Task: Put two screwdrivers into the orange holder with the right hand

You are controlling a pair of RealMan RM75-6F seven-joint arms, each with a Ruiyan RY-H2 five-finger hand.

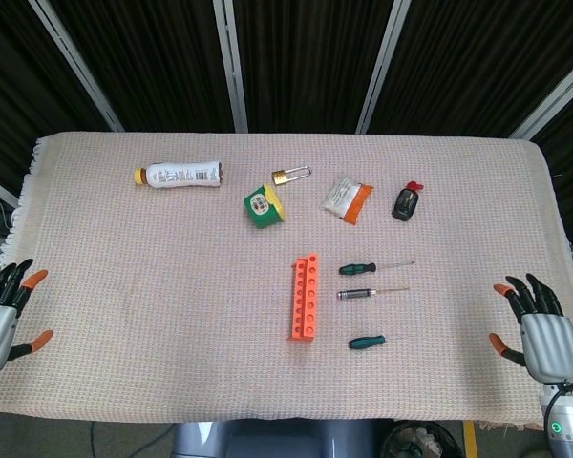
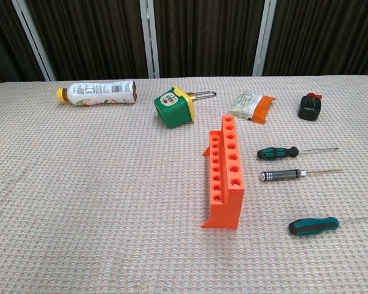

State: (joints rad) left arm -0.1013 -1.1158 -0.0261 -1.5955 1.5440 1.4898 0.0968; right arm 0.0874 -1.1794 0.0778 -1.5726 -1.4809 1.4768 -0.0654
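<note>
The orange holder point(image 1: 305, 297) point(image 2: 225, 171) stands at mid-table with its rows of holes empty. Three screwdrivers lie to its right: a green-handled one point(image 1: 359, 268) point(image 2: 278, 152), a silver-handled one point(image 1: 356, 294) point(image 2: 282, 175), and a short green-handled one point(image 1: 367, 341) point(image 2: 313, 226). My right hand point(image 1: 538, 328) hovers at the table's right front corner, fingers spread, holding nothing, far from the screwdrivers. At the left front edge my left hand point(image 1: 2, 311) is also spread and empty. Neither hand shows in the chest view.
Along the back lie a white bottle point(image 1: 180, 175), a brass padlock point(image 1: 289, 176), a green box point(image 1: 263, 206), a white-and-orange packet point(image 1: 348, 198) and a small black bottle with a red cap point(image 1: 405, 202). A woven cloth point(image 1: 124, 286) covers the table.
</note>
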